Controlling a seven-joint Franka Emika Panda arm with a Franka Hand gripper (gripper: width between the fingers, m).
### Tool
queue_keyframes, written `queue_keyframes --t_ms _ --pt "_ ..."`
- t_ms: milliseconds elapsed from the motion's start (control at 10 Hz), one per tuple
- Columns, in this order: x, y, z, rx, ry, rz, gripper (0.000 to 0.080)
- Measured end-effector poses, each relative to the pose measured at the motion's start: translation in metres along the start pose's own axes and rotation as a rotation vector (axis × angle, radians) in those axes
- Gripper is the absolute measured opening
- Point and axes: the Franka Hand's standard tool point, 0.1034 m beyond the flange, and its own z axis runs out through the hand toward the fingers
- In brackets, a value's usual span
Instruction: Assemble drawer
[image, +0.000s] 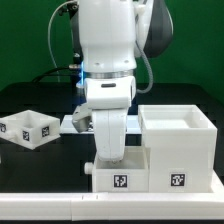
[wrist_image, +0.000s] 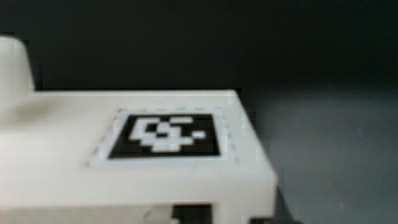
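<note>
Tool (image: 108, 150) is low at the near-left block of the drawer (image: 178, 140), centre-right on the tabletop (image: 45, 165). Fingers hidden, so its opening cannot be told. That block is possibly a tray going in. One loose tray (image: 28, 128) sits left, well apart, not yet fitted.

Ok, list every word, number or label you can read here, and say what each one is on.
No words, numbers or brand names are readable in either view.
The only marks are coded black-and-white square tags, which are not text: two are on the front of the drawer unit, others on the small tray, and one shows close up on a white part in the wrist view.
</note>
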Motion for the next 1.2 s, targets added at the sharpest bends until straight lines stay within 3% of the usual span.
queue_keyframes --t_ms 200,900,1200 --pt "-0.0001 0.0011 -0.0006 -0.007 -0.004 -0.032 0.0038" --pt "0.0003 0.0057 -0.0012 0.003 -0.021 0.010 0.0038" --pt "-0.0015 0.0034 -0.0008 0.034 -0.028 0.010 0.0038"
